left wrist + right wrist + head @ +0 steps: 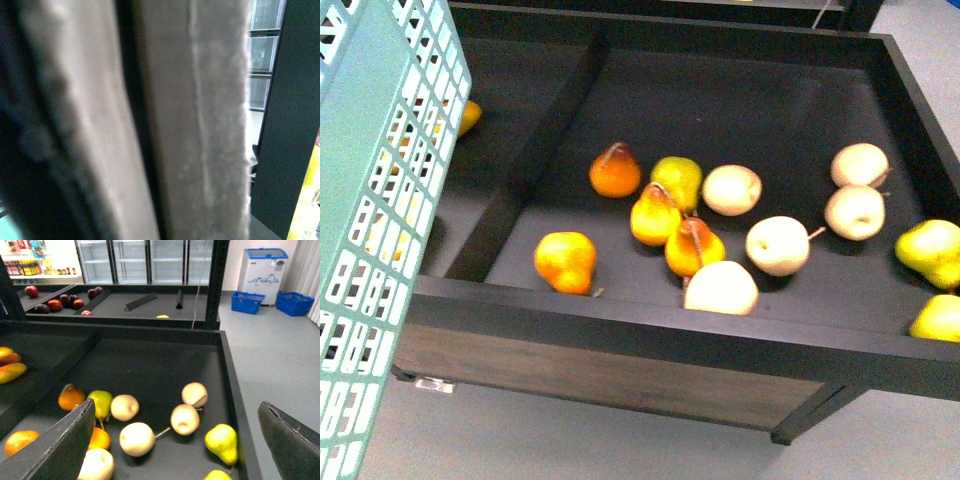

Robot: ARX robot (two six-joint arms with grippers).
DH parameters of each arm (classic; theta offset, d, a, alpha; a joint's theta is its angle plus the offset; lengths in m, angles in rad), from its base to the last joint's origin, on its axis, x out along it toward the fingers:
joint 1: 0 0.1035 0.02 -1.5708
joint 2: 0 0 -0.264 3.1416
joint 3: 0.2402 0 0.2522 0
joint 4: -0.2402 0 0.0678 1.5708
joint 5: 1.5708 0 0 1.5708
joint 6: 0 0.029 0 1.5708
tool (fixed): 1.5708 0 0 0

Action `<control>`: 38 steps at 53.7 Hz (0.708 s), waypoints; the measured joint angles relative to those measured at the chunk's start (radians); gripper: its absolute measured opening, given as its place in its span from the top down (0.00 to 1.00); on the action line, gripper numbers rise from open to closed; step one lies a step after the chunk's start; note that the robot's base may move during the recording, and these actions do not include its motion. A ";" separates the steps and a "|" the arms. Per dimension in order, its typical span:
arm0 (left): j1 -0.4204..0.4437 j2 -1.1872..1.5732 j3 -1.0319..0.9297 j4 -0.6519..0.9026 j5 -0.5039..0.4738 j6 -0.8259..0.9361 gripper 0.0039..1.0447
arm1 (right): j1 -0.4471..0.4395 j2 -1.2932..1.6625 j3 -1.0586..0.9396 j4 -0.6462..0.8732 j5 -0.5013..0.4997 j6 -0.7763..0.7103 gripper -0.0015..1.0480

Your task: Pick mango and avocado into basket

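Observation:
The turquoise slotted basket [375, 230] hangs at the far left of the front view, in front of the black bin. My left gripper is shut on its grey-brown handle [200, 125], which fills the left wrist view and hides the fingers. A yellow-orange oblong mango [11, 372] lies in the compartment left of the divider. In the front view the mango [468, 116] peeks out behind the basket. The avocado is out of view. My right gripper [175, 450] is open above the pear compartment, holding nothing.
Orange and yellow-green pears [565, 262] and pale apples [777, 245] are scattered in the black bin [620, 335]. A raised divider [535, 150] splits it from the left compartment. A second bin [150, 302] with dark red fruit stands beyond, with blue crates [247, 302] on the grey floor.

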 joint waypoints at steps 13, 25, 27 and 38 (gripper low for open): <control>0.000 0.000 0.000 0.000 -0.005 0.001 0.76 | 0.000 0.000 0.000 0.000 -0.002 0.000 0.08; 0.000 0.000 0.000 0.000 -0.002 0.000 0.76 | 0.000 0.001 0.000 -0.001 -0.003 0.000 0.08; 0.000 0.000 0.000 0.000 -0.005 0.000 0.76 | 0.000 0.000 0.000 0.001 0.000 0.000 0.08; 0.000 0.000 0.000 0.000 -0.003 0.001 0.76 | 0.000 0.000 0.000 0.000 -0.001 0.000 0.08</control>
